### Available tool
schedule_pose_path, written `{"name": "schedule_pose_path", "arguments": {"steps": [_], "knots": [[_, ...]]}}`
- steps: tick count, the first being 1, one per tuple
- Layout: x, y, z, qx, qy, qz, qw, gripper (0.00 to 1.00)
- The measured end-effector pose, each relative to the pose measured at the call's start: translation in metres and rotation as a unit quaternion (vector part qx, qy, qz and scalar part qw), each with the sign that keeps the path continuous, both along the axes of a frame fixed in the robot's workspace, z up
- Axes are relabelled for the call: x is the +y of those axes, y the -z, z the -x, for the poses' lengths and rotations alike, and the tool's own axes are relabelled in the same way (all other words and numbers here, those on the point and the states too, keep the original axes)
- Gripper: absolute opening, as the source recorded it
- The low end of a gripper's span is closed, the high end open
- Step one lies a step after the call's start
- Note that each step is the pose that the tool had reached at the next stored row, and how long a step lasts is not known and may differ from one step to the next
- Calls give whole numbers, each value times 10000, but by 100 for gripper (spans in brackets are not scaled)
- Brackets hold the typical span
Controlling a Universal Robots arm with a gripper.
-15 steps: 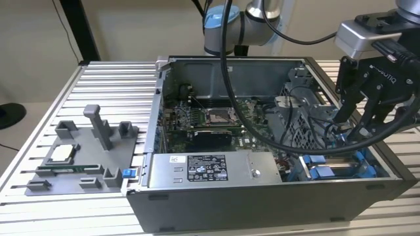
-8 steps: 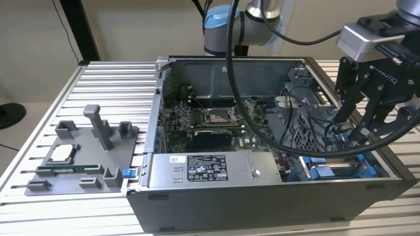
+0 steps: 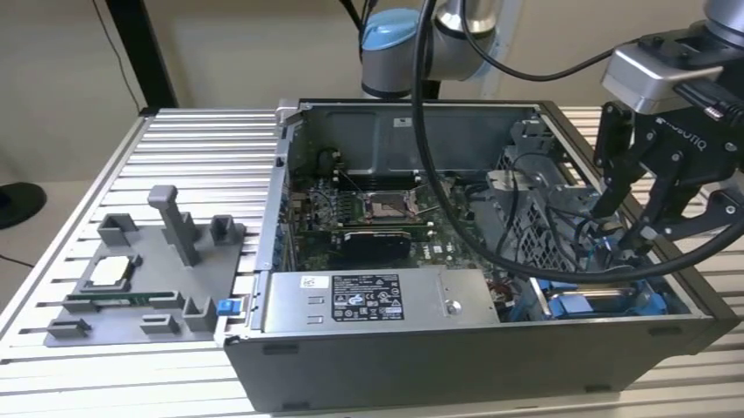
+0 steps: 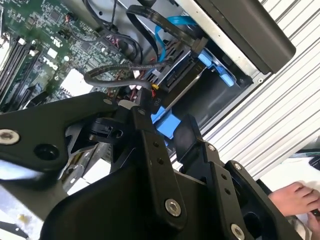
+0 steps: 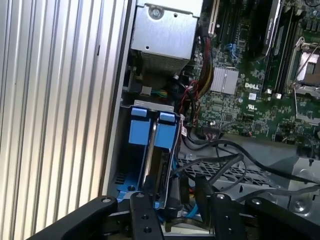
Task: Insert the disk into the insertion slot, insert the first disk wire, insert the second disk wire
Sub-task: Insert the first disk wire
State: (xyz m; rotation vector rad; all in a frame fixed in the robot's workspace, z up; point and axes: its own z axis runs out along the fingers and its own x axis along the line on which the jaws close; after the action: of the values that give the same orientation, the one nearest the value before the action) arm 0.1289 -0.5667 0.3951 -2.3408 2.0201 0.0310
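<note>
- While the tool [image 3: 622,228] reaches down into the open computer case [image 3: 384,366] on the slatted desk [image 3: 198,139], its fingers [image 5: 144,215] stand apart in both wrist views, with nothing clamped between them that can be made out.
- The disk [image 5: 156,165] stands on edge inside the insertion slot [image 5: 120,175], in the case corner toward the exterior view's right, beside the power-supply box [image 3: 361,300].
- Its long axis runs along the case wall next to it. The end with the two blue tabs [image 5: 139,131] points at the power-supply box, and the other end points at the tool.
- A blue cable [image 4: 175,21] and a dark wire bundle [image 4: 112,71] loop near that other end.
- A person's hand [image 4: 295,197] lies beyond the case, past the edge of the desk.
</note>
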Motion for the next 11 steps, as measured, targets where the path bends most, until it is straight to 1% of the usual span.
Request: {"name": "schedule_pose_path", "arguments": {"steps": [3, 6, 11], "knots": [[4, 11, -9, 0, -60, -3, 10000, 100], [4, 13, -10, 0, -67, -3, 10000, 100], [17, 43, -10, 0, -69, -10, 10000, 100]]}}
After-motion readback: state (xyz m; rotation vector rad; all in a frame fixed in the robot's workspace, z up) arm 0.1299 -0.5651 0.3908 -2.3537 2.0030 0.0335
